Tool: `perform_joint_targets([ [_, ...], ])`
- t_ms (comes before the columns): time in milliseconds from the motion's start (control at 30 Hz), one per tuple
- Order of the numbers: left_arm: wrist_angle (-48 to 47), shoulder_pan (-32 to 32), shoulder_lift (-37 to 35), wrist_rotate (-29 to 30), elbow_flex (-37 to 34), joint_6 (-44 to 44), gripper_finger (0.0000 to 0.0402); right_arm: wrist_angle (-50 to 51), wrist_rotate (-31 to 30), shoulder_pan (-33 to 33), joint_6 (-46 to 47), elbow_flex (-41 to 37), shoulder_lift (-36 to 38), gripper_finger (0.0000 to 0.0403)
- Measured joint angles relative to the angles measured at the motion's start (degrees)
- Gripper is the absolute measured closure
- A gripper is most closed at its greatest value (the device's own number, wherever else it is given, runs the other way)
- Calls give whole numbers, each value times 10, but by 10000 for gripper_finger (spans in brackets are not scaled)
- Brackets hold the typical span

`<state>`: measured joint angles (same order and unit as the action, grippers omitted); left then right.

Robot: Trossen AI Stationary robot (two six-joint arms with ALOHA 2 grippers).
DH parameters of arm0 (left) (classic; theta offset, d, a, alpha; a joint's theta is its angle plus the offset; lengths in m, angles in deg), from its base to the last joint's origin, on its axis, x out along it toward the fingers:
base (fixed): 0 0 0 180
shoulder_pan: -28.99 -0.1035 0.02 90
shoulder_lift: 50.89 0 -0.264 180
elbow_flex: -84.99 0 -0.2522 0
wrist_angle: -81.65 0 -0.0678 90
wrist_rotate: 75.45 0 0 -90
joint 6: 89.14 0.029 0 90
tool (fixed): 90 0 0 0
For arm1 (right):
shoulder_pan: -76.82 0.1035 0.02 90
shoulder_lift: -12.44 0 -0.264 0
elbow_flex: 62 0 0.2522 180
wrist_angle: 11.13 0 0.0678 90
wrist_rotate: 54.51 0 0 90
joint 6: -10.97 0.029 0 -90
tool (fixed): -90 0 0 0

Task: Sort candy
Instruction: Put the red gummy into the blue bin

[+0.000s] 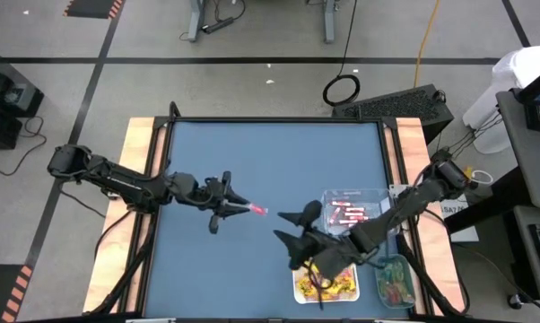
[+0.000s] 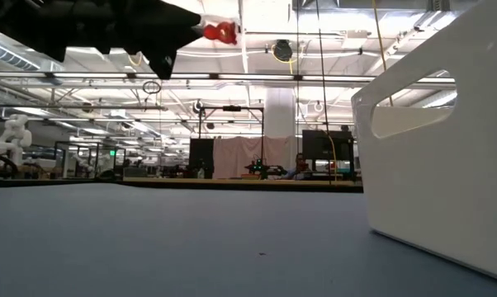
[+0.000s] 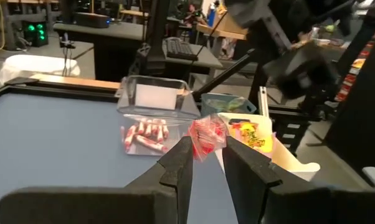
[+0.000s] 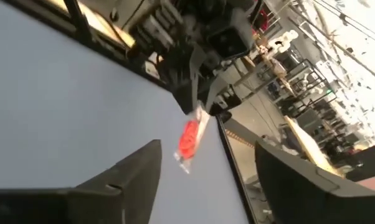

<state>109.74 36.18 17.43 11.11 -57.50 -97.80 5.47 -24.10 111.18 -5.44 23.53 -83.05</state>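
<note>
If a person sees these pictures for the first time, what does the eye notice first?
First, the red wrapped candy pinched in the left gripper, held in the air above the middle of the blue table. Next, the right gripper, open and facing it, above the clear plastic tray of pink-red candy sticks and the tray of yellow packets.

Red-pink candy stick, yellow packets (pink marks), blue table, dark left pincer.

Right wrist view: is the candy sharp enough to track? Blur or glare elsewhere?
Right wrist view: red candy and left gripper smeared by motion blur. Left wrist view: candy sharp, right arm blurred. Low view: arm dark against bright ceiling lights, white tray looms large. High view: evenly lit.
</note>
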Motion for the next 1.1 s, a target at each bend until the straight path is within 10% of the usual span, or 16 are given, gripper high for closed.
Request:
perform_joint_targets([
  [433, 14, 12, 0, 5, 0, -15, 309, -124, 47, -102, -8, 0, -83, 142],
  [1100, 13, 12, 0, 10, 0, -15, 309, -115, 195, -159, 99, 0, -85, 352],
])
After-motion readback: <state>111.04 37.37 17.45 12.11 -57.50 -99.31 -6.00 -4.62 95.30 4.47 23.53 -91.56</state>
